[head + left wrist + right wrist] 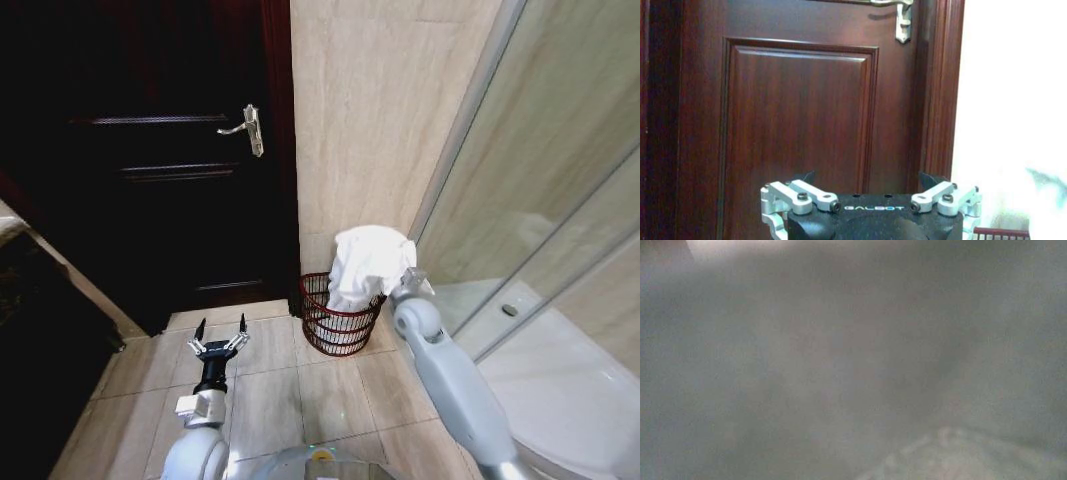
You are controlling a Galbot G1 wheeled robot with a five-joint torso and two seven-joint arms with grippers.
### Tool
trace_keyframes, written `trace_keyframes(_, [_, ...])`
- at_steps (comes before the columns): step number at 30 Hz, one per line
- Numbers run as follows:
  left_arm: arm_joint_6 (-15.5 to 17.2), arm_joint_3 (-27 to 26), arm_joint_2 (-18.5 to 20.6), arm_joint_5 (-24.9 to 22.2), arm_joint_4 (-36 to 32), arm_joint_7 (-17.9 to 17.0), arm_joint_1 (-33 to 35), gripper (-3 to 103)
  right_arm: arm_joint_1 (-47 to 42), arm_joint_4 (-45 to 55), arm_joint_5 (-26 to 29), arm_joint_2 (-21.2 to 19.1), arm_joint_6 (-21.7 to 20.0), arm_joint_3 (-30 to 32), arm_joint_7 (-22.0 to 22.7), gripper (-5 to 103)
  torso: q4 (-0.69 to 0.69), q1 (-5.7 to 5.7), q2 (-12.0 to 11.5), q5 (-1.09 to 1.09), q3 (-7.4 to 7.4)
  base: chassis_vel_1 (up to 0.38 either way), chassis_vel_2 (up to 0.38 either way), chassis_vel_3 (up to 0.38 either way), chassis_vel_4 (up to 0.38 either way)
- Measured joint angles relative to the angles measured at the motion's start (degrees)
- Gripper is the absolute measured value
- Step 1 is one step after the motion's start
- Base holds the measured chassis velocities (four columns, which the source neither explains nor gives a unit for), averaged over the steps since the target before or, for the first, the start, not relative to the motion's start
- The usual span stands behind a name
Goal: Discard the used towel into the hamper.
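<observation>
Right now white towel (368, 262) hangs over hamper (338, 325); right gripper (410, 280) buried in cloth, jaws closed on it. Left gripper (220, 340) jaws wide, empty. Lower before releasing.

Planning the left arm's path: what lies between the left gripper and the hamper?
Bare tiled floor, by the head view, separates the left gripper from the hamper.

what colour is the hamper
Dark reddish-brown open weave hamper, clearest in the head view, with the white towel over it.
</observation>
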Motion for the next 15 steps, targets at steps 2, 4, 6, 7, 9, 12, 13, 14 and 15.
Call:
trace_keyframes(2, [0.0,0.2,0.1,0.0,0.0,0.0,0.0,100,0.1,0.7,3.1,-0.8,-1.8,-0.6,2.0,8,0.01,0.00,0.0,-0.01,0.00,0.000,0.000,0.000,0.000])
trace_keyframes(4, [0.0,0.3,0.4,0.0,-0.1,0.0,0.0,100,1.3,1.2,8.8,-2.0,-5.0,-1.5,5.3,8,0.01,0.00,0.0,0.00,0.00,0.000,0.000,0.000,0.000])
trace_keyframes(6, [0.0,0.3,0.5,0.0,-0.1,0.0,0.0,100,2.6,1.3,13.6,-2.8,-7.2,-2.1,7.5,8,0.01,0.00,0.0,0.00,0.00,0.000,0.000,0.000,0.000])
trace_keyframes(7, [0.0,0.3,0.6,0.0,-0.1,0.0,0.0,100,3.7,1.3,17.6,-3.7,-9.0,-2.6,9.5,8,0.01,0.00,0.0,-0.01,0.00,0.000,0.000,0.000,0.000])
trace_keyframes(9, [-0.1,0.3,0.5,-0.1,-0.1,-0.1,-0.1,100,5.9,1.1,24.9,-5.2,-13.2,-3.1,12.3,8,0.02,0.00,0.0,0.00,0.01,0.000,0.000,0.000,0.000])
trace_keyframes(12, [-0.6,0.6,0.3,-0.1,0.2,-0.4,-0.4,100,8.1,0.2,31.6,-6.4,-15.6,-3.5,14.4,8,0.00,0.00,0.0,0.00,0.01,0.000,0.000,0.000,0.000])
trace_keyframes(13, [-1.0,0.9,0.2,0.0,0.5,-0.9,-0.7,100,9.6,-0.4,35.2,-6.9,-16.0,-4.2,16.1,8,0.01,0.00,0.0,0.00,0.01,0.000,0.000,0.000,0.000])
trace_keyframes(14, [-1.3,1.1,0.2,0.1,0.9,-1.2,-0.9,100,10.8,-0.9,38.4,-7.2,-16.0,-4.9,17.9,8,0.01,0.01,0.0,-0.01,0.01,0.000,0.000,0.000,0.000])
trace_keyframes(15, [-1.3,1.1,0.2,0.1,0.9,-1.2,-0.9,100,10.8,-0.9,38.4,-7.2,-16.0,-4.9,17.9,8,0.01,0.01,0.0,-0.01,0.01,0.000,0.000,0.000,0.000])
